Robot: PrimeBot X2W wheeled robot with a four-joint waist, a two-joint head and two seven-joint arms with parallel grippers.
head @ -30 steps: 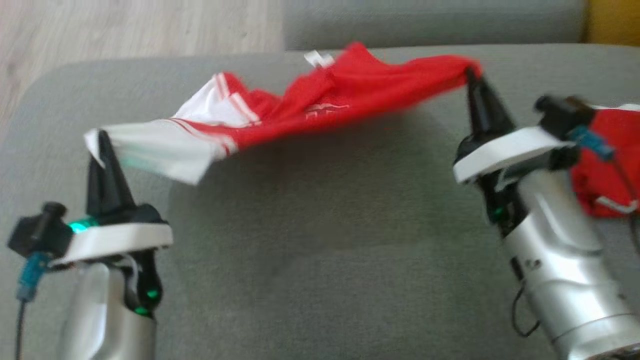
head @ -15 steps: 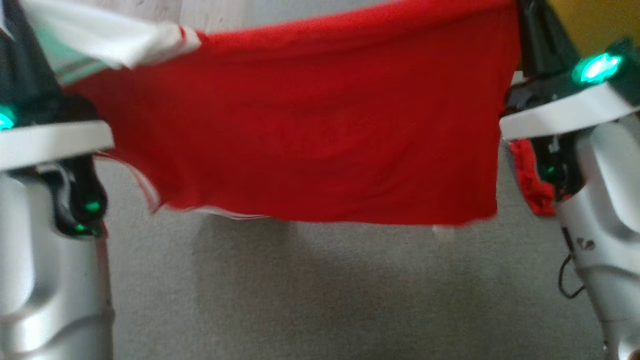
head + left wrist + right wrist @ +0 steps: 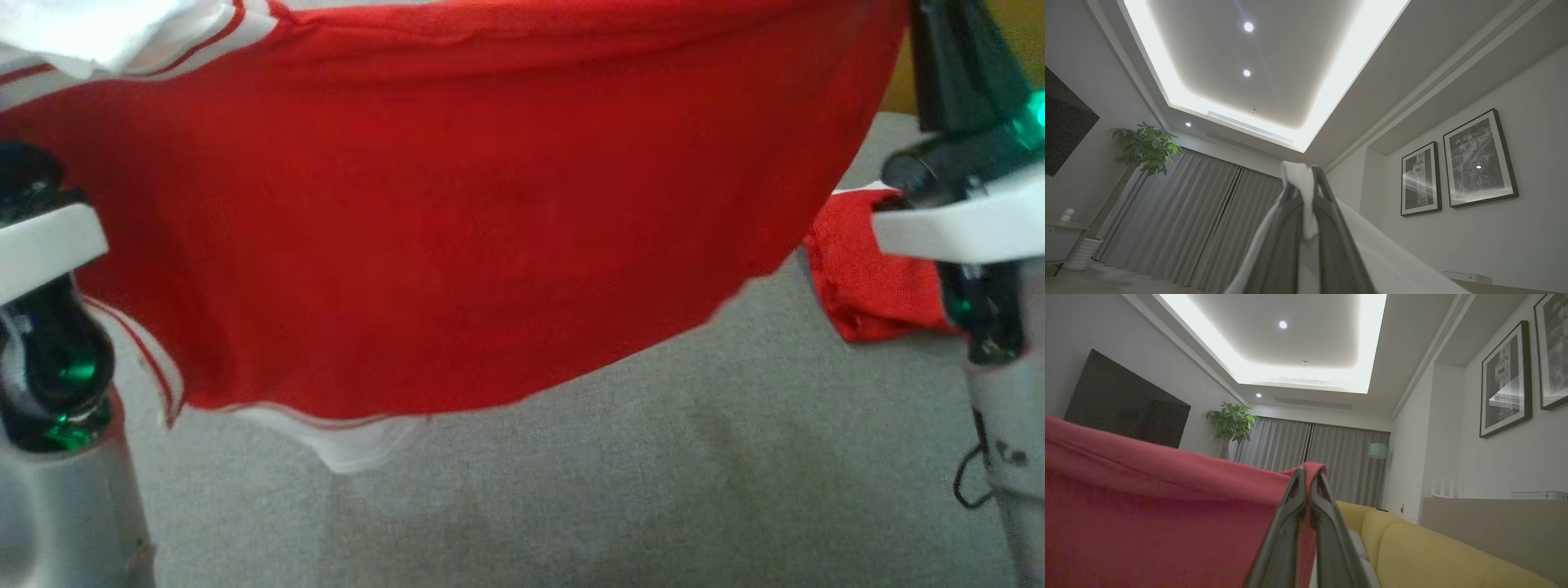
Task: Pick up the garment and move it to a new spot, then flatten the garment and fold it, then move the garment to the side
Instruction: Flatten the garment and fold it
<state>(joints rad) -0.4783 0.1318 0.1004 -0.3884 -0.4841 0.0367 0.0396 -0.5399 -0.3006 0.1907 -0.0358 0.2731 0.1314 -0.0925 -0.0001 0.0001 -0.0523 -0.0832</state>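
While we hold both corners high, left gripper [image 3: 1306, 173]: clamped on white fabric edge, frame centre.
Right gripper [image 3: 1308, 475]: pinched on red edge.
Garment [image 3: 490, 229]: hangs across upper frame, above grey cushion [image 3: 653, 490].
Handling: we judge it light, limp; grip top corners.

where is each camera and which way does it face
Head view: on the head, looking down at the garment hung over a grey cushion; left forearm and right forearm at the edges.
Left wrist view: on that wrist, facing up at the ceiling; left gripper shut on the garment's white edge.
Right wrist view: on that wrist, facing up past a yellow sofa; right gripper shut on the red edge.
Shared: both wrist views show the plant and curtains.
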